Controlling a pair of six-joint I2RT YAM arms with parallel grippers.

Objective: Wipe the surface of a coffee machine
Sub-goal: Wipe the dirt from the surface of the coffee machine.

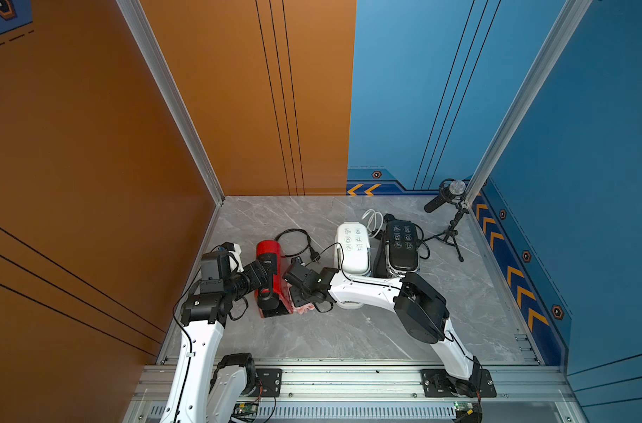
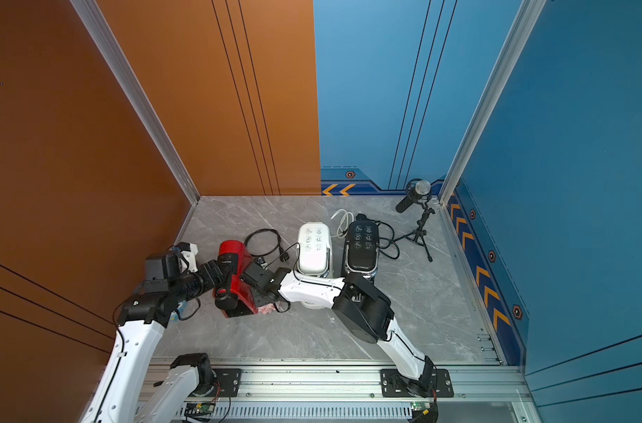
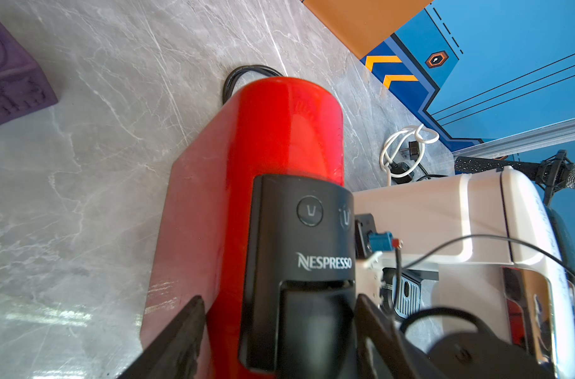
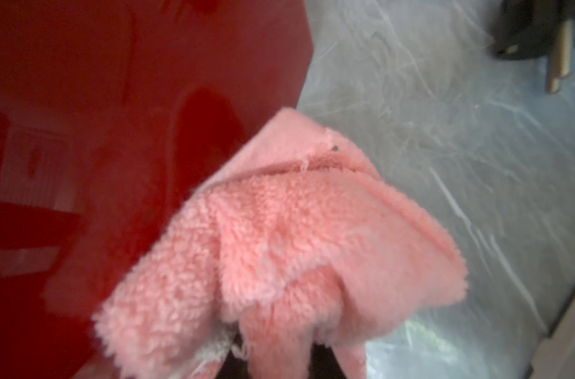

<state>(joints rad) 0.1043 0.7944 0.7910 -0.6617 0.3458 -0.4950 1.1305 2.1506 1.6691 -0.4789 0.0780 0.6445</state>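
At 9 o'clock on the table point(image 1: 349, 337), the coffee machine point(image 1: 270, 256) is straddled by the left gripper point(image 3: 279, 331), jaws wide, grip unclear — its 4 o'clock flank is met by the cloth point(image 4: 279, 246) pinched tight in the right gripper point(image 1: 299, 293); wiping judged underway, most surfaces prob. left.

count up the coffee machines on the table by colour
red coffee machine: 1
white coffee machine: 1
black coffee machine: 1
total: 3
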